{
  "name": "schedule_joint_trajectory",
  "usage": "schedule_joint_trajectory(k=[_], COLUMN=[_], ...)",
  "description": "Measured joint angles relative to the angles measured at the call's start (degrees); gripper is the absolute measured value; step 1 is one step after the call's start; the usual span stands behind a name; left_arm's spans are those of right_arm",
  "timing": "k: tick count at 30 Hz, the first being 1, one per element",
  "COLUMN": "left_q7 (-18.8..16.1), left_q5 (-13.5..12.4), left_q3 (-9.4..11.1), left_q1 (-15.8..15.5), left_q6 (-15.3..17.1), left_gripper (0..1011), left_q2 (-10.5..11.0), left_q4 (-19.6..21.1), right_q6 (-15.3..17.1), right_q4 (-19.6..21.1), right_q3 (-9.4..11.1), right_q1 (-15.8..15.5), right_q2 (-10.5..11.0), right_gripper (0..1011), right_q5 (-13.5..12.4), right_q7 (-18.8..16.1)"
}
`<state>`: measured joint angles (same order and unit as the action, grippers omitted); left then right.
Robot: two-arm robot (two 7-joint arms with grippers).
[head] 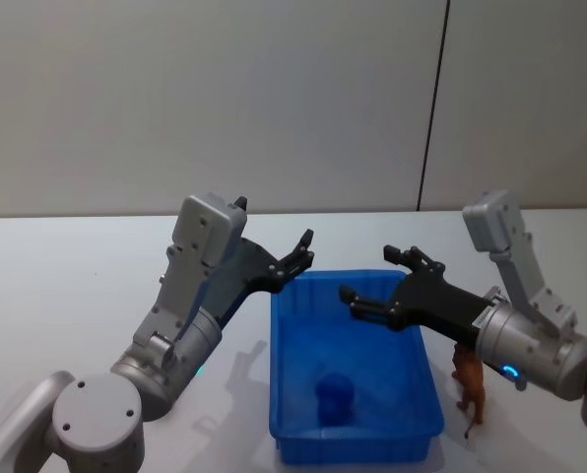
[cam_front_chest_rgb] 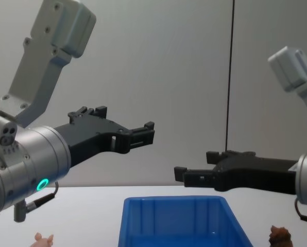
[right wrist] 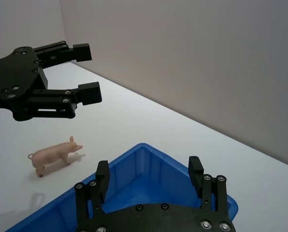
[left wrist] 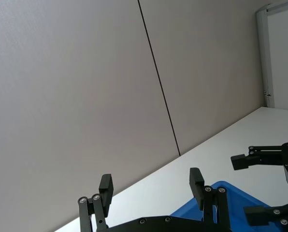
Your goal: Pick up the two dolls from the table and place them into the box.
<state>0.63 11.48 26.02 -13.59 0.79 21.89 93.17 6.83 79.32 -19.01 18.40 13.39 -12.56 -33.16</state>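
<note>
Closest to the head cam is the left arm's round base joint (head: 87,424). Past it the blue box (head: 353,448) sits on the white table (head: 77,276). Both claws hang in the air around its far end, the left gripper (head: 303,251) by the far left corner and the right gripper (head: 369,276) over the far right part. Both are spread wide and carrying nothing. The brown doll (head: 468,386) stands on the table just beside the box's right wall, under the right forearm.

Left wrist cam: the fingers (left wrist: 105,186) are apart with nothing between them, and a corner of the box (left wrist: 236,198) peeks in.

Right wrist cam: same deal, jaws wide over the box rim (right wrist: 144,146). Outside the box the pink doll (right wrist: 52,157) stands on its feet on the table.

Chest cam: both claws are well above the box (cam_front_chest_rgb: 174,221), with the pink doll (cam_front_chest_rgb: 43,239) off to its left and the brown doll (cam_front_chest_rgb: 279,236) to its right.

My read is the reach for a doll comes next. I'd send each arm to the doll on its own side, drop straight down, and straddle the body rather than the legs. The brown one is tight to the box wall, so watch the rim with the inner finger.
</note>
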Motion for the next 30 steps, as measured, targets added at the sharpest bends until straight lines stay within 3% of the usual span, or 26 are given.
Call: schedule_joint_trajectory(k=[12, 30], left_q7=[0.0, 0.0], left_q5=[0.0, 0.0], left_q3=[0.0, 0.0], left_q1=[0.0, 0.0], left_q6=[0.0, 0.0], left_gripper=[1001, 1001], left_q2=[0.0, 0.0], left_q4=[0.0, 0.0], right_q6=[-0.1, 4.4], right_q4=[3.0, 9.9], right_q3=[0.9, 4.3], right_q1=[-2.4, -9.7], right_q2=[1.9, 8.2], right_gripper=[1004, 1004], right_q5=[-2.0, -8.2], right_q7=[2.7, 9.2])
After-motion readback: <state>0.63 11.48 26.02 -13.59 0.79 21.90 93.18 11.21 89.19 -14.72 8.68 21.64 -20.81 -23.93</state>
